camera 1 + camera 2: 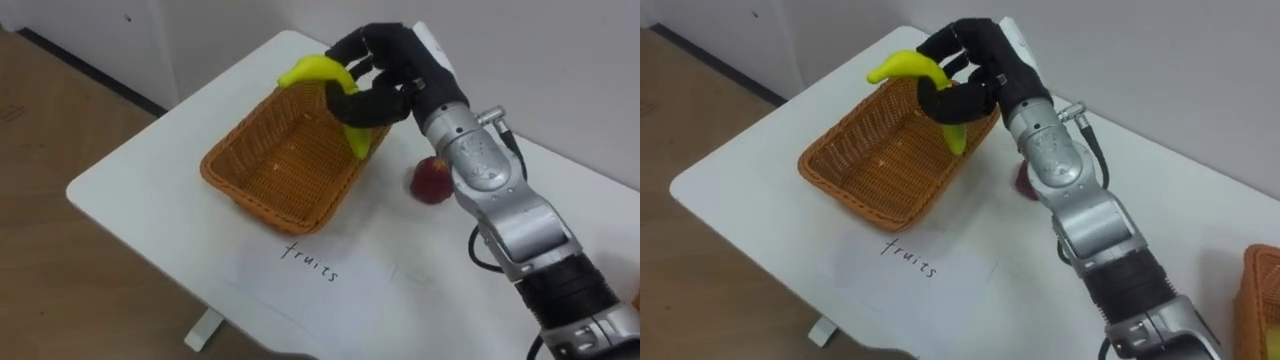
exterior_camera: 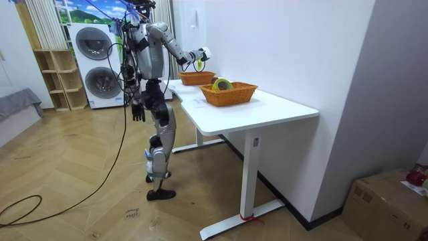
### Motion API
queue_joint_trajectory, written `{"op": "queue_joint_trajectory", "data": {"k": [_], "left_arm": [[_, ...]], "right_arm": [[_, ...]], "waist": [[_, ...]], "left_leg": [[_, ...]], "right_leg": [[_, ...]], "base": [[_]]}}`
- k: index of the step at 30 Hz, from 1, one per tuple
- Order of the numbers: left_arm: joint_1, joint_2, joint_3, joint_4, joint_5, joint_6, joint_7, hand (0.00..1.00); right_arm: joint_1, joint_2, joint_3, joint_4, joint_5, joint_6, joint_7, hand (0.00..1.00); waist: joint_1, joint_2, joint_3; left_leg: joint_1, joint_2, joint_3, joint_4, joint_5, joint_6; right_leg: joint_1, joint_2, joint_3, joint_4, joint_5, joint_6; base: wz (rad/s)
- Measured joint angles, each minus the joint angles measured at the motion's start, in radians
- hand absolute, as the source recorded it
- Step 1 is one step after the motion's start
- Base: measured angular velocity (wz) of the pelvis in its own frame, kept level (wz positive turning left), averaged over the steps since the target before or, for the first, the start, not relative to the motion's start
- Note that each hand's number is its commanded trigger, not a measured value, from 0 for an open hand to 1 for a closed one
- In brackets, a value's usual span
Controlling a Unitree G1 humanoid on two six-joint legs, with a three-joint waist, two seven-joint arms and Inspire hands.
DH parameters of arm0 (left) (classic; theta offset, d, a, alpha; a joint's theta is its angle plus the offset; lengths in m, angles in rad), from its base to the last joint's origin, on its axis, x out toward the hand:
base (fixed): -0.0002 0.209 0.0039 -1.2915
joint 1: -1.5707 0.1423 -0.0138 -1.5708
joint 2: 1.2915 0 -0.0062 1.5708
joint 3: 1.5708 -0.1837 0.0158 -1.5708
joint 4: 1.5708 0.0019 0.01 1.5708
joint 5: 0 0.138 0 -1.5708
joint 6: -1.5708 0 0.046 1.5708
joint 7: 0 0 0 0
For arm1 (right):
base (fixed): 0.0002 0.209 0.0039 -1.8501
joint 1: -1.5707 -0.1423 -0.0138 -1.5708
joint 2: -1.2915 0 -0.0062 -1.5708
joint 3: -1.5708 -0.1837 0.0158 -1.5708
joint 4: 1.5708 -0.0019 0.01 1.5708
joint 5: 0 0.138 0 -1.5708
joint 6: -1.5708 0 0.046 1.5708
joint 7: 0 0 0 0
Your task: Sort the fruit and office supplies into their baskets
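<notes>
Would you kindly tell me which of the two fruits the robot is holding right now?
The yellow banana: the right hand grips it above the far rim of the wicker basket. The red fruit lies free on the white table, beside the basket.

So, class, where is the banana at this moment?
In the left eye view, the banana is in the right hand above the basket's far right corner; an apple lies on the table beside the basket.
</notes>
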Motion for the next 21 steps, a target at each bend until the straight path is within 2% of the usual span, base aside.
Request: {"op": "queue_joint_trajectory", "data": {"k": [6,17,19,20,21], "left_arm": [[0.006,0.002,0.0,0.0,0.001,-0.001,-0.01,0.0],[0.002,0.005,0.0,-0.003,0.01,-0.003,-0.048,0.0],[-0.002,0.005,0.0,-0.003,0.01,-0.004,-0.051,0.0],[-0.005,0.005,0.0,-0.001,0.01,-0.004,-0.052,0.0],[-0.008,0.005,0.0,0.0,0.01,-0.004,-0.053,0.0]], "right_arm": [[-0.041,0.013,0.064,-0.002,0.009,-0.018,-0.015,1.0],[-0.041,0.018,0.096,-0.001,0.003,-0.027,-0.014,0.99],[-0.041,0.018,0.1,-0.001,0.002,-0.027,-0.011,0.79],[-0.041,0.018,0.1,-0.001,-0.008,-0.027,-0.008,0.6],[-0.041,0.018,0.1,0.0,-0.018,-0.027,-0.008,0.34]], "waist": [[0.019,0.002,0.0014],[0.022,0.002,0.0013],[0.022,0.002,0.0012],[0.022,0.001,0.0009],[0.022,0.001,0.0007]], "left_leg": [[0.001,0.0,-0.005,-0.002,0.0,0.0],[0.0,-0.002,-0.011,0.001,0.0,0.0],[0.0,-0.003,-0.011,0.001,0.0,0.0],[0.001,-0.003,-0.011,0.0,0.0,0.0],[0.001,-0.003,-0.011,0.0,0.0,0.0]], "right_leg": [[0.007,0.002,0.004,-0.002,0.0,0.0],[0.011,0.002,-0.006,-0.002,0.0,0.0],[0.011,0.001,-0.007,-0.002,0.0,0.0],[0.011,0.001,-0.008,-0.002,0.0,0.0],[0.011,0.0,-0.015,-0.002,0.0,0.0]], "base": [[0.02],[0.02],[0.0],[0.0],[0.0]]}}
